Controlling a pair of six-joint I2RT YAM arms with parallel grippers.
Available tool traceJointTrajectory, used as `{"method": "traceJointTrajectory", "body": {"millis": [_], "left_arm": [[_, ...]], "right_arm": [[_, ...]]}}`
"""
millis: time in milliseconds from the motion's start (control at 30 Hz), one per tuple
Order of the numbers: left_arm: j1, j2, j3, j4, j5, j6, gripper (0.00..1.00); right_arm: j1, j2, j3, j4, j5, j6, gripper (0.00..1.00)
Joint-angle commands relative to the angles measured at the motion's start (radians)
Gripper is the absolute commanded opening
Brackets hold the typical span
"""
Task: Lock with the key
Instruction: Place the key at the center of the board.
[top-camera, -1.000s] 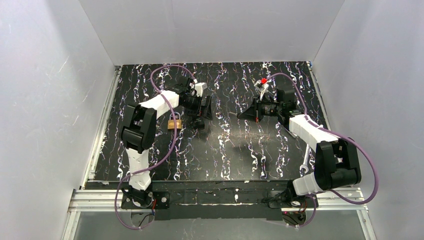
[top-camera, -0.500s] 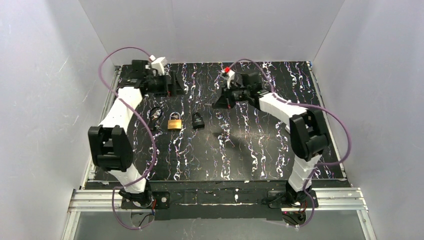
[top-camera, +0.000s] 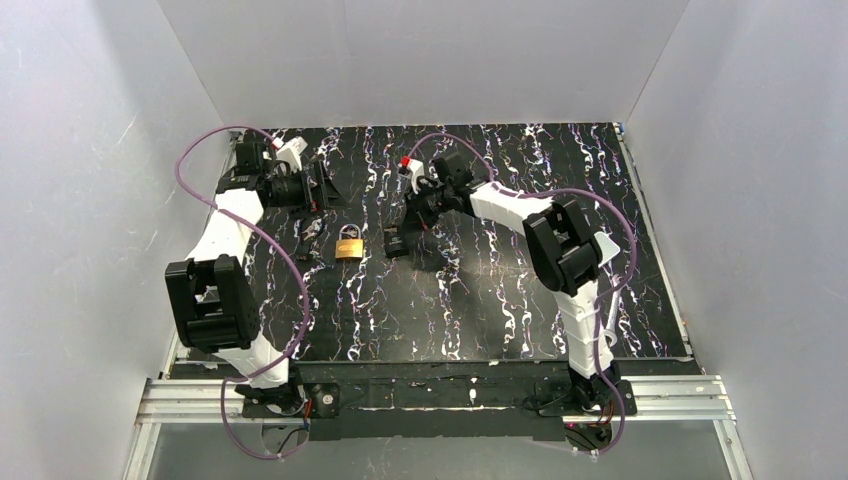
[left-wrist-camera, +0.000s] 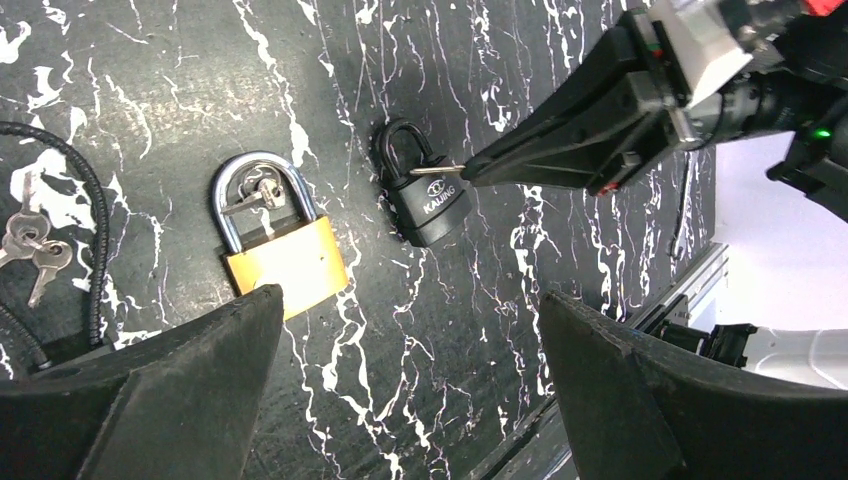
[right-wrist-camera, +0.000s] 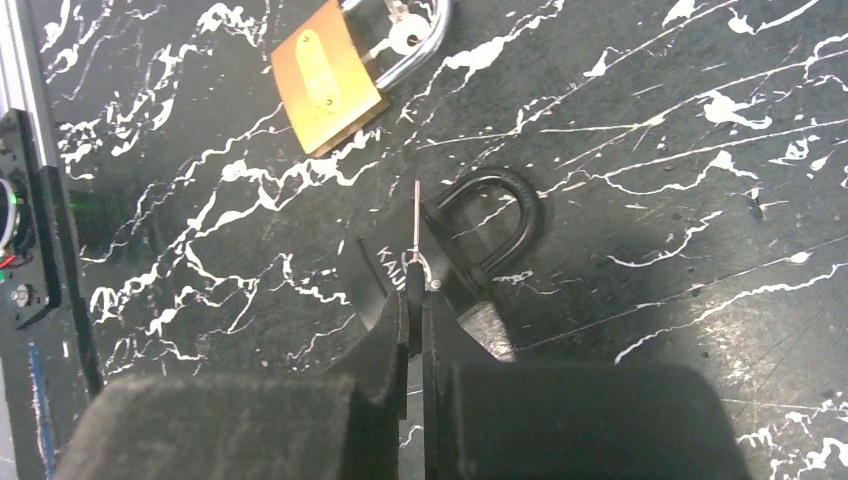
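Brass-gold rectangular padlock (left-wrist-camera: 285, 265) with silver shackle lies flat, untouched; right gripper (right-wrist-camera: 415, 285) pinches a thin silver key (right-wrist-camera: 416, 225) right at the all-black padlock (left-wrist-camera: 432, 205), left gripper (left-wrist-camera: 410, 310) gapes wide.

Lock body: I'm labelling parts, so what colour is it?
The lock body is brass-gold; the left wrist view shows it best.
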Motion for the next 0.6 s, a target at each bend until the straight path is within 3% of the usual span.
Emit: {"method": "traceJointTrajectory", "body": {"millis": [0, 167, 467, 567], "left_arm": [[0.005, -0.053, -0.024, -0.003, 0.062, 0.021, 0.98], [0.015, -0.039, -0.038, -0.005, 0.070, 0.036, 0.98], [0.024, -0.037, -0.038, -0.002, 0.088, 0.041, 0.98], [0.025, -0.038, -0.028, -0.015, 0.093, 0.050, 0.98]], "right_arm": [[0.006, 0.036, 0.094, -0.021, 0.007, -0.034, 0.01], [0.017, 0.067, 0.124, -0.044, 0.011, -0.048, 0.02], [0.023, 0.089, 0.154, -0.057, 0.005, -0.053, 0.15], [0.029, 0.097, 0.165, -0.070, 0.004, -0.060, 0.26]]}}
